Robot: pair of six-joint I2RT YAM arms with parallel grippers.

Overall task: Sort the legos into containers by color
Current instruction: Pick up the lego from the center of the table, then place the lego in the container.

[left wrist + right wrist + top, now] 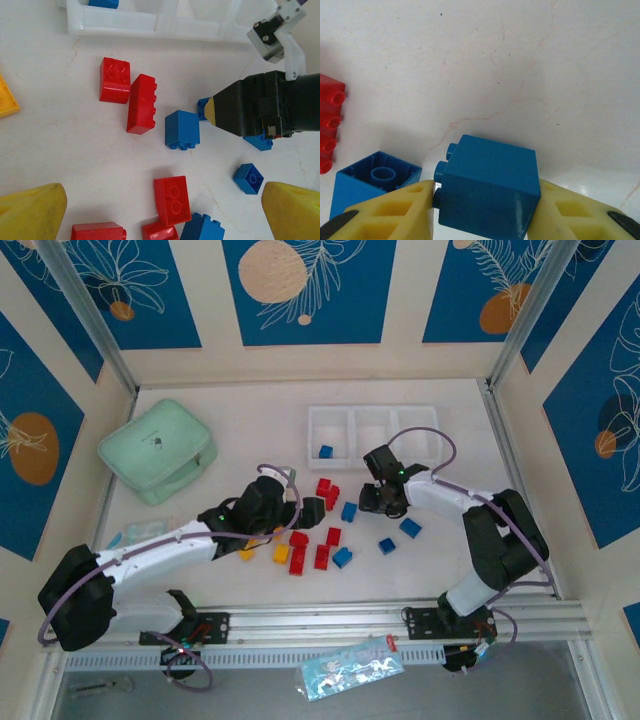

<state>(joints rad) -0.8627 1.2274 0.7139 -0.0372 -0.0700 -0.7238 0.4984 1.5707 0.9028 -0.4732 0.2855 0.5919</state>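
Blue, red and yellow legos lie scattered mid-table in the top view. My right gripper is shut on a blue lego, with a yellow finger against each side of it. Another blue lego lies to its left, hollow side up. My left gripper hovers open over a red lego, its fingers wide apart. A blue lego sits in the left compartment of the white containers tray. The right gripper's black body reaches in from the right.
A mint green zip case lies at the back left. Two red legos lie side by side near the tray. Yellow legos rest by the left arm. A plastic bag lies beyond the front rail.
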